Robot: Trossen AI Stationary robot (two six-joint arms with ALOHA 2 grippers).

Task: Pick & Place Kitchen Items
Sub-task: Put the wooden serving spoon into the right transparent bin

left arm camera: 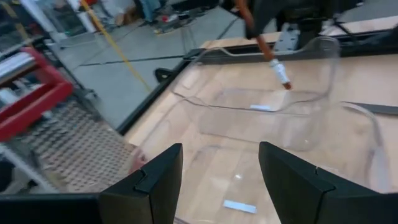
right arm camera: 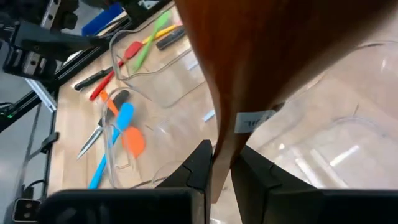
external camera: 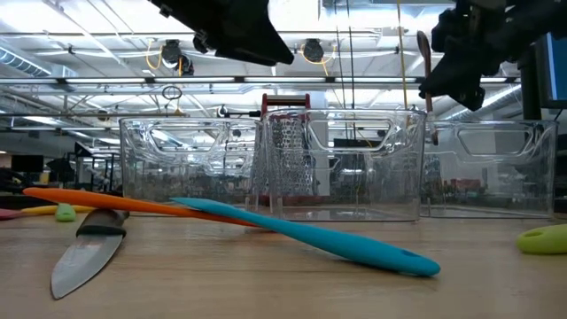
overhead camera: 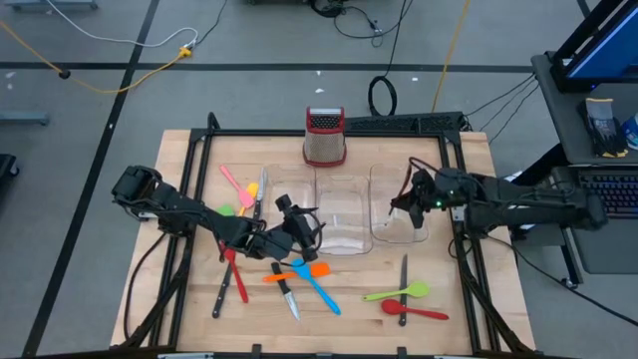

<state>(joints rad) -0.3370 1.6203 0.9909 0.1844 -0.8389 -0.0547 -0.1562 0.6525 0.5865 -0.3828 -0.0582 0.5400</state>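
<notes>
My right gripper is shut on a brown spoon above the right clear bin; the spoon also shows in the left wrist view. My left gripper is open and empty, above the table by the left bin's near side. On the table lie a blue spatula crossing an orange one, knives, a green spoon, a red spoon, a pink spoon and a red utensil. My right gripper pinches the brown spoon's slim part between its two fingers, close to a white label on it. The spoon stands steeply, lifted clear over the right bin, its labelled end pointing down.
Three clear bins stand side by side mid-table, the middle one between the grippers. A steel grater with a red top stands behind them. A black frame runs round the table. More utensils lie at the left.
</notes>
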